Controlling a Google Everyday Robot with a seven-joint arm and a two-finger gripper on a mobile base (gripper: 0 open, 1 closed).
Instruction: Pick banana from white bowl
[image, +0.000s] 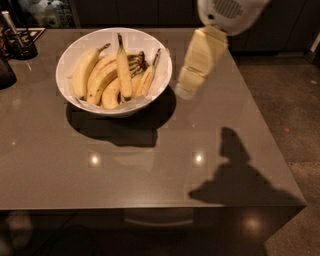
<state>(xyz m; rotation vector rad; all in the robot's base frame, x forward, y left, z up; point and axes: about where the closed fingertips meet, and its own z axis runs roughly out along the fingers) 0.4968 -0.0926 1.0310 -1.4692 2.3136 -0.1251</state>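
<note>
**Gripper beside the bowl, banana lying in it**

You had the gripper hanging over the table, just beside the right-hand rim of the white bowl as the camera saw it, and outside the bowl rather than above its contents. The pale wrist sloped down to it from the upper right. Whether the gripper was spread or pressed together could not be told from this view.

The banana lay inside the white bowl, near its middle, resting on top of the plumper bananas. It ran almost straight, with its long dark stem pointing toward the far rim and its dark end toward the near rim. It sat to the left of your gripper in the view, well apart from it, with a smaller banana and the bowl's right wall between the two. The arm's shadow fell on the near right part of the table.
</note>
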